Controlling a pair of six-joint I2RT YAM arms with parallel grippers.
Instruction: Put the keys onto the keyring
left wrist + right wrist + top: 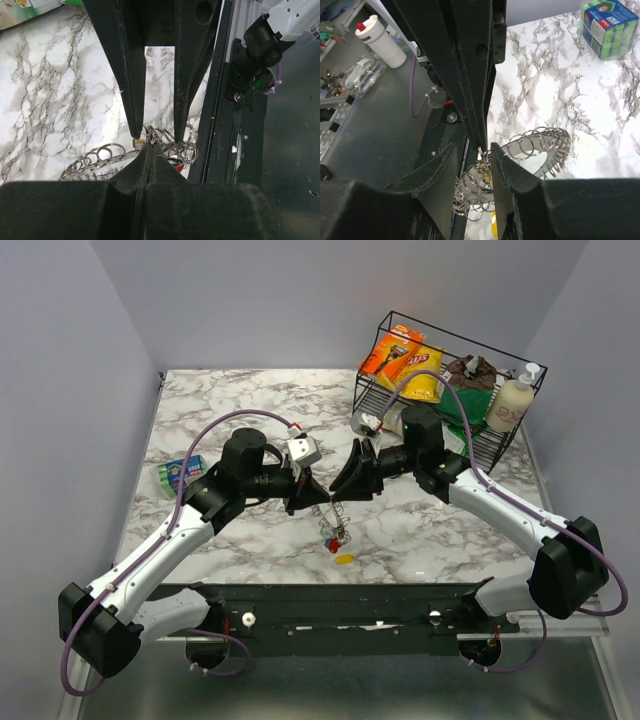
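Note:
The keyring (333,516), a silvery ring strung with many small loops, hangs above the marble between my two grippers. My left gripper (148,145) is shut on its upper part, and in the top view the left gripper (320,496) meets the right gripper (337,489) tip to tip. My right gripper (474,146) is open, its fingers either side of the left gripper's pinched tips and the keyring (540,142). A red key (333,547) dangles at the bottom of the ring. A yellow key (345,559) lies on the table below it. A small blue piece hangs beside the red key.
A green sponge pack (180,475) lies at the table's left. A black wire basket (478,445) at the back right holds snack bags and a soap bottle (512,400). The black rail (350,605) with the arm bases runs along the near edge.

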